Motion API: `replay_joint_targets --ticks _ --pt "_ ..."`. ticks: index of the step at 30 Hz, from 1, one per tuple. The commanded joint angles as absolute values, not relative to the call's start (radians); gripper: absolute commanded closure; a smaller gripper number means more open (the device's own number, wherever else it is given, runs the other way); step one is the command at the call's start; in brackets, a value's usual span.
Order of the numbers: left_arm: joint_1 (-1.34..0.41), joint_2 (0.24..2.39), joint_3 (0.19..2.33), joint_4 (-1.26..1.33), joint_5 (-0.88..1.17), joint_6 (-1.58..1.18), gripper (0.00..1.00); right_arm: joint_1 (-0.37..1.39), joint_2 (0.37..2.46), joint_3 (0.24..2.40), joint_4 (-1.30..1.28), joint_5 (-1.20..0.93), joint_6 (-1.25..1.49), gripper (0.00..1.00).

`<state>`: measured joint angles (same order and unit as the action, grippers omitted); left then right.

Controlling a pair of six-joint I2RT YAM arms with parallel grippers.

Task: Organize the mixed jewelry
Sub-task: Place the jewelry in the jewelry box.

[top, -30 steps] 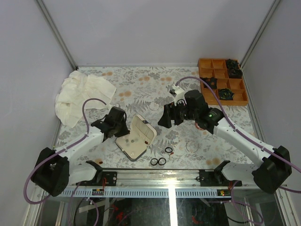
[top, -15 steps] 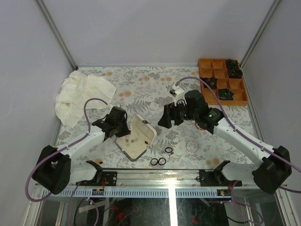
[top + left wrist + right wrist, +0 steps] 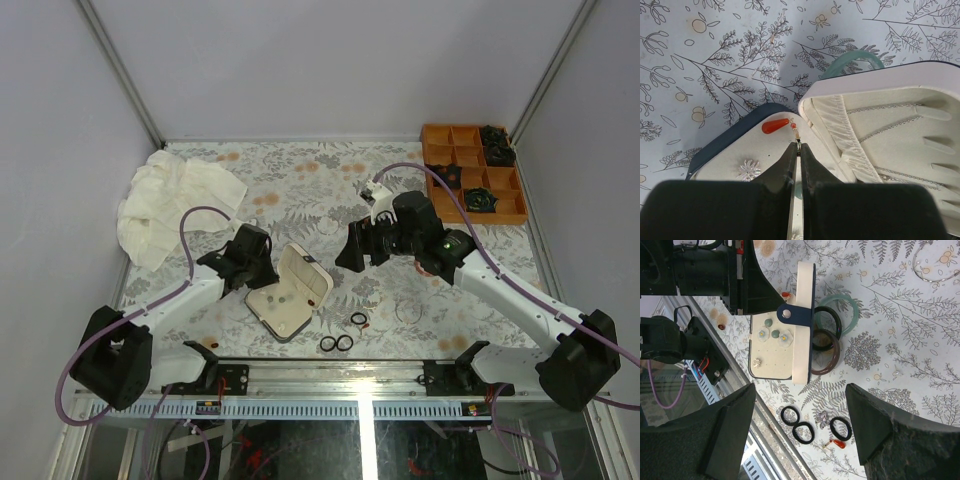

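Note:
My left gripper (image 3: 799,148) is shut on the thin hook of a red drop earring (image 3: 775,126), which hangs just above the cream tray of the open hinged case (image 3: 290,312). A silver flower stud (image 3: 748,170) lies on that tray. In the top view the left gripper (image 3: 262,275) sits at the case's left edge. My right gripper (image 3: 802,412) hovers open and empty over the table, right of the case. Below it lie three black rings (image 3: 804,432), a second red earring (image 3: 839,443) and a silver flower piece (image 3: 823,416). A thin clear hoop (image 3: 410,310) lies further right.
Green, black and brown bangles (image 3: 835,340) lie behind the raised case lid (image 3: 880,130). An orange divided tray (image 3: 500,214) with dark items stands at the back right. A crumpled white cloth (image 3: 175,200) lies at the back left. The metal rail (image 3: 330,372) runs along the near edge.
My left gripper has crept slightly right, toward the case, still holding the earring. The right arm has not moved.

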<state>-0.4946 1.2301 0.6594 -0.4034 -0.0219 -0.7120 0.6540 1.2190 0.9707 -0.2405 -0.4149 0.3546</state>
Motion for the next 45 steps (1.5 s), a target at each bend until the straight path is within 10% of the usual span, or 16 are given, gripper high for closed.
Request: replay_joint_targets --ticks 1,45 --pt "-0.488 1.233 0.678 -0.37 -0.014 -0.69 1.0 0.647 1.198 0.97 -0.196 -0.45 0.35 0.2" --pt "-0.488 1.187 0.63 -0.418 -0.003 -0.703 1.0 0.648 1.21 0.964 -0.179 -0.469 0.366 0.2"
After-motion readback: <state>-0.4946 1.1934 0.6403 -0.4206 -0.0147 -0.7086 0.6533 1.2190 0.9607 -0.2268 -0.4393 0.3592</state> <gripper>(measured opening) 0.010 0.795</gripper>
